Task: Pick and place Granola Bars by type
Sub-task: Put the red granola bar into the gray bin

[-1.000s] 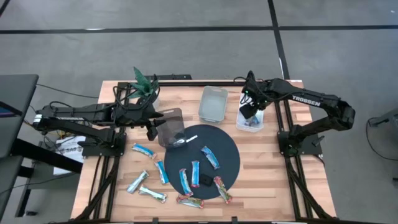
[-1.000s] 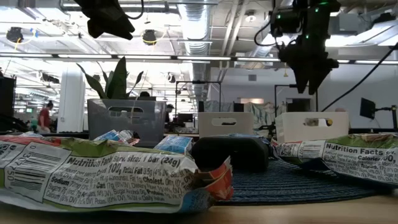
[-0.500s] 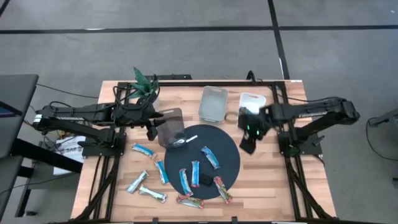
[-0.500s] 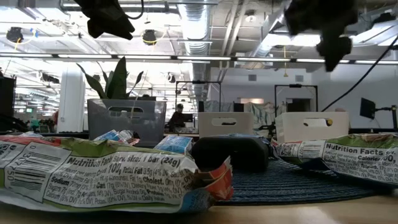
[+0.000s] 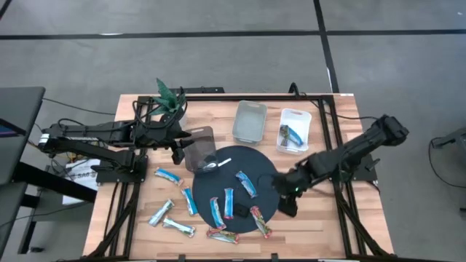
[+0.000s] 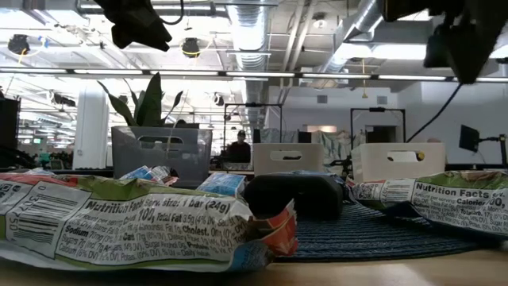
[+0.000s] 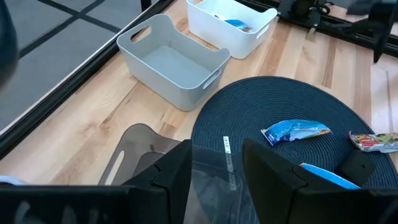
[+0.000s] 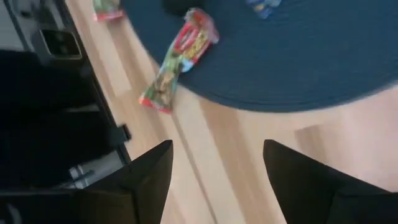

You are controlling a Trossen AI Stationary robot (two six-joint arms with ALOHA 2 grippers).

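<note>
With my right arm stretched low over the tabletop, my right gripper hangs at the right edge of the round dark mat, its fingers spread wide apart and holding nothing. Past them my wrist camera sees a red and green multicoloured bar lying half on the mat's rim and half on the wood; from above this same bar sits at the mat's lower right edge.

My left gripper waits beside the smoky clear bin at the mat's upper left, with its fingers parted and empty.

Most of the Granola Bars are spread out loose. On the mat lie a blue bar, a light blue one and another blue one, close by a small black block. A white stick rests at the mat's upper edge. Off the mat to the left, on bare wood, are a light blue-and-white bar, a blue bar, and two silvery-gold bars. Another multicoloured bar lies just below the mat.

One blue bar is inside the white bin at the tabletop's far right. A grey bin stands just to its left, and a small plant stands at the far left corner.
</note>
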